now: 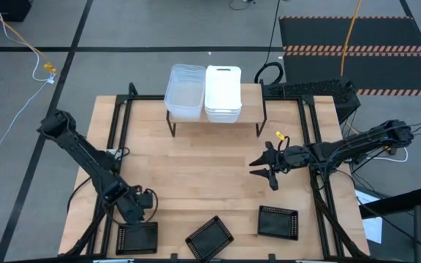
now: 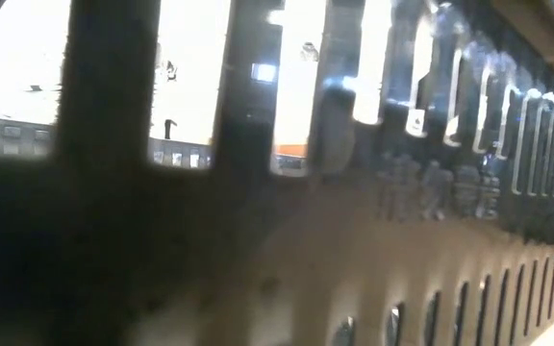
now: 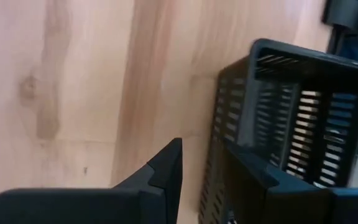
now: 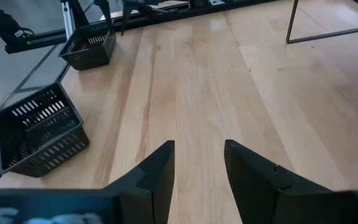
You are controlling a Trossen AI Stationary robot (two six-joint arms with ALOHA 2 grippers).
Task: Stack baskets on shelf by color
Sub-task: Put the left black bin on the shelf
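Left tool (image 1: 134, 212) sits low at the table's (image 1: 196, 175) near left corner, with one finger inside the leftmost black basket (image 1: 137, 237) and the other outside its wall. It straddles the mesh side with a small gap and, in my judgement, is already closed on it; this position suits lifting the basket by one wall. Right tool (image 1: 263, 169) hangs over bare wood right of the table's middle, with its fingers apart and holding nothing; it seems to wait.

On the shelf (image 1: 251, 109) at the far edge, the clear baskets (image 1: 183, 90) are stacked at the left and the white baskets (image 1: 223, 92) just beside them in the middle. The right part of the plank is free, probably kept for the black ones. Two more black baskets, one (image 1: 210, 237) turned at an angle and one (image 1: 278, 222) toward the right, lie along the near edge, well apart from the shelf.

Only the left wrist view shows the finger (image 3: 160, 171) outside the perforated wall, which the high view hides under the arm. The low view is filled by a slotted black wall standing very close to the camera. The right wrist view shows the empty gap between its fingers.
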